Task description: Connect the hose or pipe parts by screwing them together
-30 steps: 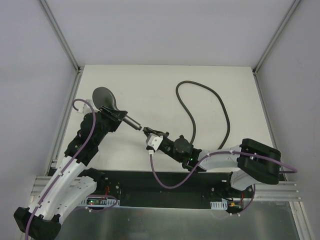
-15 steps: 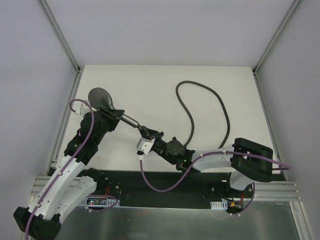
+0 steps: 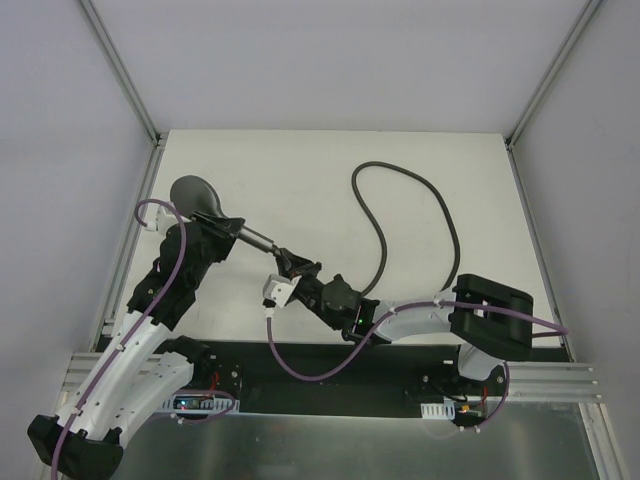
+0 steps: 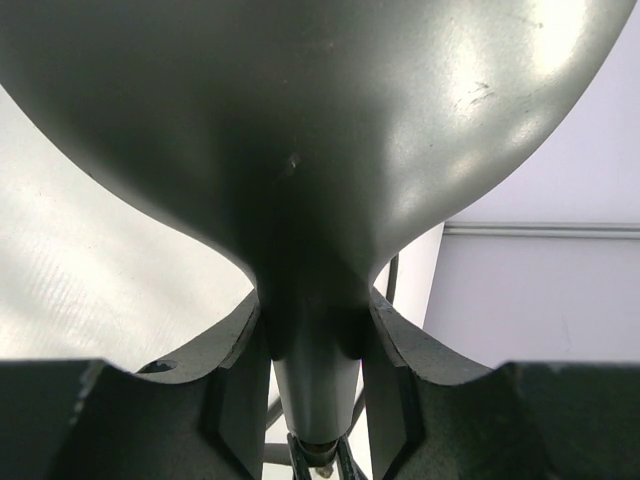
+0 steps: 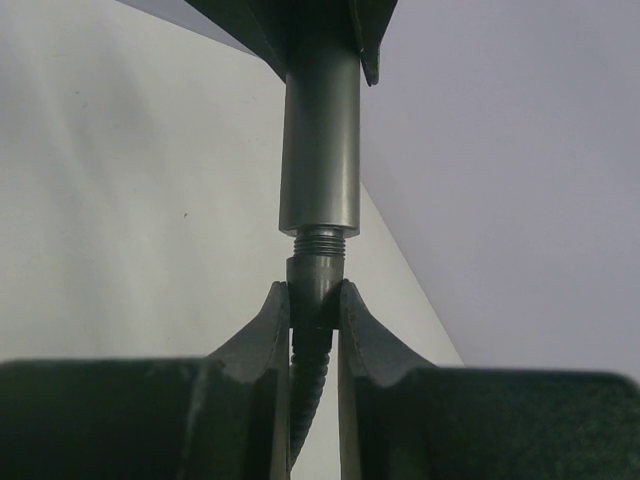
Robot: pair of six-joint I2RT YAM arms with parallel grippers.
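The dark grey shower head is held off the table, its round back filling the left wrist view. My left gripper is shut on its straight handle just below the head. The handle ends in a bare threaded tip. My right gripper is shut on the hose's end fitting, which sits in line with the thread and touches it. The ribbed hose runs back between the fingers. Its long loop lies on the table at the back right.
The white table is walled by grey panels on the left, right and back. Purple cables hang from both arms near the front rail. The right arm's forearm stretches low across the front of the table.
My right gripper has carried the hose fitting left and away from me until it meets the handle's threaded tip. The left arm has shifted the shower head slightly left and back.
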